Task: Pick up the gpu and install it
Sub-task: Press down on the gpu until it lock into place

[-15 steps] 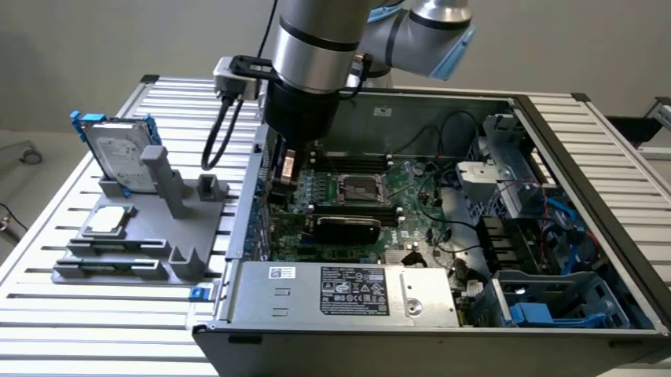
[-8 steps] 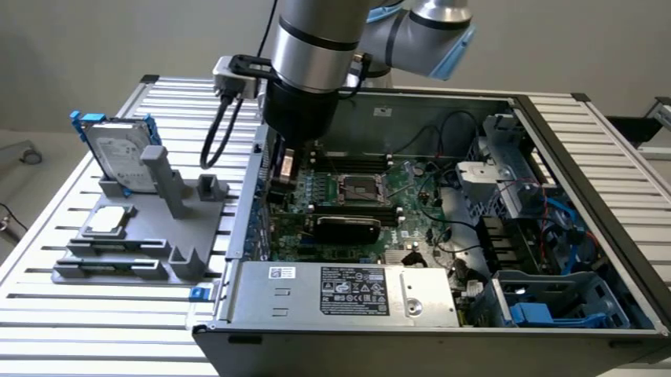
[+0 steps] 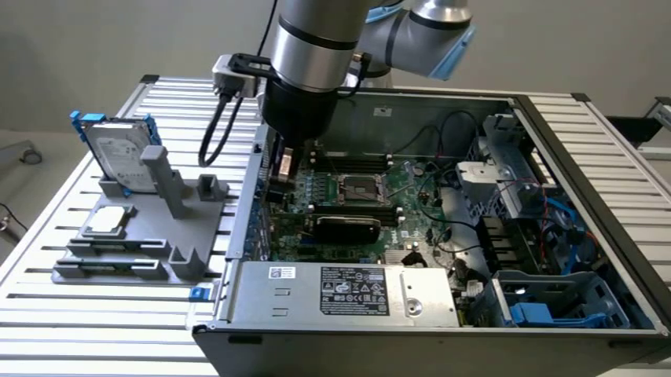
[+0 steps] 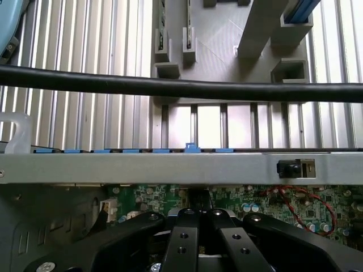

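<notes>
The gpu (image 3: 347, 228) stands on edge on the green motherboard (image 3: 414, 228) inside the open computer case, its black rounded cover facing the front. My gripper (image 3: 281, 184) hangs just inside the case's wall on the exterior view's left, above the card's bracket end and a little apart from the black cover. In the wrist view the black fingers (image 4: 182, 226) of the gripper (image 4: 198, 212) lie close together over the motherboard (image 4: 272, 204), with nothing showing between them. I cannot tell whether their tips touch the card.
The case wall (image 4: 170, 168) and a black cable (image 4: 170, 87) cross the wrist view. A grey fixture (image 3: 157, 228) holding a silver hard drive in a blue frame (image 3: 115, 149) stands on the slatted table at the exterior view's left. The power supply (image 3: 346, 294) fills the left part of the case's front.
</notes>
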`<state>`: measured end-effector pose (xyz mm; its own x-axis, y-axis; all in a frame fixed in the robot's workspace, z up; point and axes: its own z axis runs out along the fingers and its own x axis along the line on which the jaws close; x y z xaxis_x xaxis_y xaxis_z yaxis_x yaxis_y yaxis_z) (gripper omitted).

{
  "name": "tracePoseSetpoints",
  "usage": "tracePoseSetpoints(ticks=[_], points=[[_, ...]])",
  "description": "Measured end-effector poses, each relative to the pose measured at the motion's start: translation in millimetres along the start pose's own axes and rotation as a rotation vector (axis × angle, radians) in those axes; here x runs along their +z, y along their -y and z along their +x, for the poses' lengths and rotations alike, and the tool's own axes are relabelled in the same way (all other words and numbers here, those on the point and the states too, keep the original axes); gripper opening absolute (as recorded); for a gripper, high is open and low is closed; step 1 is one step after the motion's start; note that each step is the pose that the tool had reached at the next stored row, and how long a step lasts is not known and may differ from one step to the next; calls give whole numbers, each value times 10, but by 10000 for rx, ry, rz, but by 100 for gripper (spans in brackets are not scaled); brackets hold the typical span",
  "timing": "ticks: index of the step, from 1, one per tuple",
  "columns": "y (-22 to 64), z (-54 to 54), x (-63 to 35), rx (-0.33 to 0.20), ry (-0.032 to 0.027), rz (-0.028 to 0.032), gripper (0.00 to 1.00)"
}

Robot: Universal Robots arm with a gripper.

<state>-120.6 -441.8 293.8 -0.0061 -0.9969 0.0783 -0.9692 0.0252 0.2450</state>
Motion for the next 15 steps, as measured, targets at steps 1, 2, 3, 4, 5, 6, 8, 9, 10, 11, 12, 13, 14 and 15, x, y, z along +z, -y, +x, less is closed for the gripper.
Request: tracePoseSetpoints(ticks=[1, 2, 3, 4, 5, 6, 8, 9, 10, 11, 12, 13, 14, 15], points=[[0, 0, 0, 13, -2, -3, 11], [-1, -1, 0, 28, -5, -5, 11], [-2, -1, 0, 42, -8, -8, 11], [-2, -1, 0, 55, -11, -11, 11], [-3, -1, 0, 69, -13, -13, 11], [-3, -1, 0, 85, -16, -15, 11], [-5, -2, 1, 119, -26, -17, 11], [-5, -2, 2, 137, -33, -18, 11], [-5, -2, 2, 157, -43, -18, 11], [-6, -3, 3, 176, -54, -19, 11], [-6, -4, 4, 197, -65, -21, 11], [-7, -4, 5, 218, -77, -22, 11], [-7, -5, 6, 240, -89, -23, 11], [-7, -5, 6, 261, -102, -25, 11]])
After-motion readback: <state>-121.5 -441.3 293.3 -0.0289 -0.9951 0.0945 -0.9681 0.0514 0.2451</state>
